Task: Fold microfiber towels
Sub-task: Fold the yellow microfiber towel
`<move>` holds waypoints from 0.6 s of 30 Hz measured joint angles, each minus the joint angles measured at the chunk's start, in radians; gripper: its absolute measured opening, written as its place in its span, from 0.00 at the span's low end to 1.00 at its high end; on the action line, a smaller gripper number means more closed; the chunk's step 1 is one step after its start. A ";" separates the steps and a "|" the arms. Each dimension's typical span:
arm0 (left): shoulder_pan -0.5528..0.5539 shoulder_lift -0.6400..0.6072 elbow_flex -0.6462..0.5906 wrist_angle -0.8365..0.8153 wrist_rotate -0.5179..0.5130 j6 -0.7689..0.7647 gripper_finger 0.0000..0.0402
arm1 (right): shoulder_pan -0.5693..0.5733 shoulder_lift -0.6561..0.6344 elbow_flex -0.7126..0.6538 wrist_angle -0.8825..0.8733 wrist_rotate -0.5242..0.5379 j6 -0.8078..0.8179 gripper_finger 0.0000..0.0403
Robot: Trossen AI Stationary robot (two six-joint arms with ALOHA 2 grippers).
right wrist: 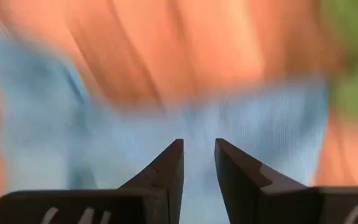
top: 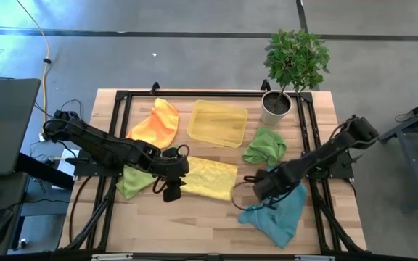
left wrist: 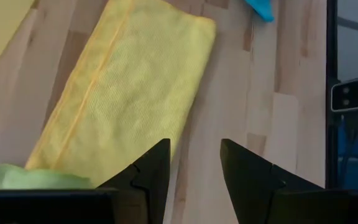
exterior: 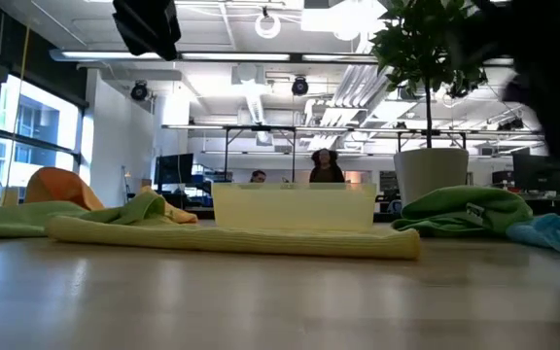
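- The microfiber towels look like thin, floppy, light cloth. I'd guess they drape and bunch the second you lift them, and they probably drag a bit on the wooden bench (top: 194, 217) rather than slide clean.
- Best place to take hold, I'd say: a corner or a hemmed edge, pinched low against the bench. Grab the middle and you just get a wad.
- Count from the high view, five towels in all:
  - one orange towel (top: 157, 125), crumpled, upper left of centre
  - one yellow towel (top: 210, 178), already lying as a flat folded strip in the middle
  - two green ones: a left green towel (top: 131, 181) partly under the left arm, and a right green towel (top: 265, 146) bunched right of centre, below the plant
  - one teal towel (top: 278, 214), spread loosely at lower right
- Also one shallow yellow tray (top: 218, 122) at upper centre and one potted plant (top: 290, 69) at the upper right.
- Left tool (top: 171, 191) sits at the lower-left end of the yellow towel. Its wrist view shows the fingers parted with bare wood between them, holding nothing.
- Right tool (top: 256, 190) hovers at the top-left edge of the teal towel. Its wrist view shows a narrow gap between the fingers, teal cloth beyond, nothing pinched that I can see.
- The teal one looks like the next to fold, and it's lying rumpled, so finding a true corner may be fiddly.
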 joint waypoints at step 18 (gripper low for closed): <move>0.062 0.000 0.000 0.000 0.050 -0.089 0.33 | -0.301 0.047 0.001 0.416 0.001 -0.379 0.34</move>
